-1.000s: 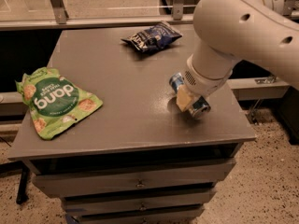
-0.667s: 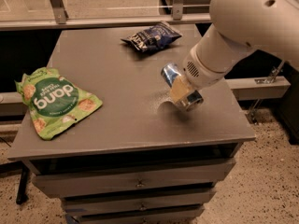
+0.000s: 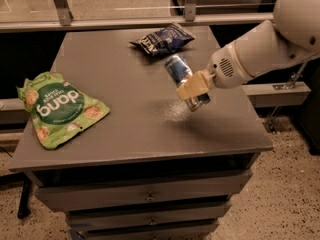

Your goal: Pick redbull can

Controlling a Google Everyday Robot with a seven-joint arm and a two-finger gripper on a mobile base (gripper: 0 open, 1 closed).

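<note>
The tool (image 3: 193, 88) pinches the can (image 3: 178, 69) around its middle. The can hangs tilted just in front of the chip bag (image 3: 162, 39), apparently clear of the desk (image 3: 125, 134). To finish well, lift straight up with a firm grip, so the slanted can neither slips nor swings.

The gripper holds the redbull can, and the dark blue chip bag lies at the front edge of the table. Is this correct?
No. The camera view shows the dark blue chip bag at the far edge of the table, behind the redbull can that the gripper holds.
</note>
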